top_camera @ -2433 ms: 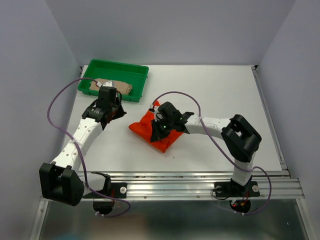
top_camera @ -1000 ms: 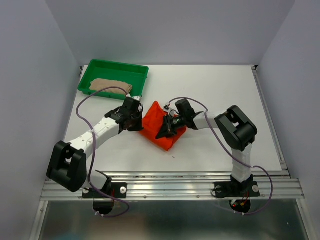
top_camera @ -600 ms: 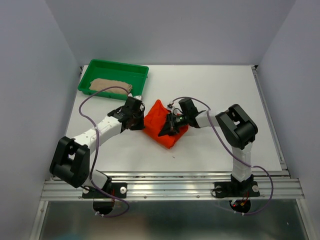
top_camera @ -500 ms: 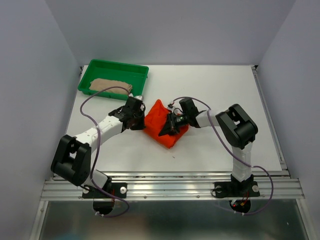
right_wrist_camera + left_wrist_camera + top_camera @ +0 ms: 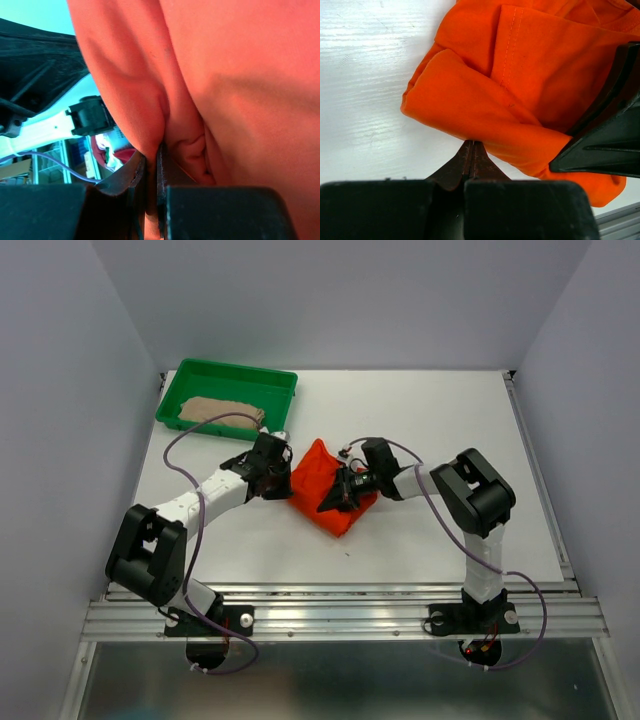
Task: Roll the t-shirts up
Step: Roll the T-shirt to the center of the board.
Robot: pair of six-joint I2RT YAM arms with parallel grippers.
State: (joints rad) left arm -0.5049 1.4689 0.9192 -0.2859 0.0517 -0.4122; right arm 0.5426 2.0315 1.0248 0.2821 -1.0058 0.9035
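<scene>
The orange-red t-shirt (image 5: 318, 472) lies bunched in a folded heap on the white table, near the middle. It fills the left wrist view (image 5: 520, 75) and the right wrist view (image 5: 240, 60). My left gripper (image 5: 283, 478) is at the heap's left edge, jaws shut, tips (image 5: 472, 144) touching the lower fold. My right gripper (image 5: 333, 498) lies over the heap's right side, shut on a fold of orange cloth (image 5: 152, 150); one of its black fingers shows in the left wrist view (image 5: 600, 145). The beige-tan t-shirt (image 5: 220, 410) lies rolled in the green tray.
The green tray (image 5: 235, 373) stands at the table's back left corner. Grey walls close in the left, back and right sides. A metal rail (image 5: 350, 615) runs along the near edge, carrying both arm bases.
My left arm has swung from the tray over to the orange shirt's left edge. My right gripper has drawn back to the heap's right side, and the heap has bunched up tighter.
</scene>
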